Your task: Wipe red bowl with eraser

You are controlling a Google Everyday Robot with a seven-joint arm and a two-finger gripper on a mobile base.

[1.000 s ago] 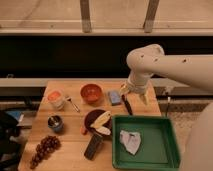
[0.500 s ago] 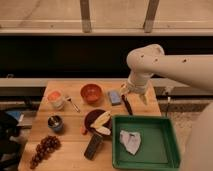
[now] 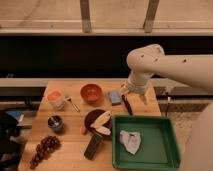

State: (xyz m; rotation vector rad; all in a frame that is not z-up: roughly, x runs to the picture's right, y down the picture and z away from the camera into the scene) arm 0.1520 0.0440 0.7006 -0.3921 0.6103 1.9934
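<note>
The red bowl (image 3: 91, 92) sits on the wooden table (image 3: 70, 155) at the back, near the middle. The eraser (image 3: 93, 146), a black-grey oblong block, lies near the table's front edge, just left of the green tray. My gripper (image 3: 134, 93) hangs from the white arm over the table's back right part. It is to the right of the bowl, beside a blue-grey rectangle (image 3: 114, 97) and above a thin black-handled tool (image 3: 127, 105). It is far from the eraser and holds nothing that I can see.
A maroon dish with yellow food (image 3: 98, 122) sits between bowl and eraser. A white cup with an orange top (image 3: 56, 99), a small metal cup (image 3: 55, 123) and grapes (image 3: 42, 149) are at left. The green tray (image 3: 167, 150) holds a white cloth (image 3: 131, 141).
</note>
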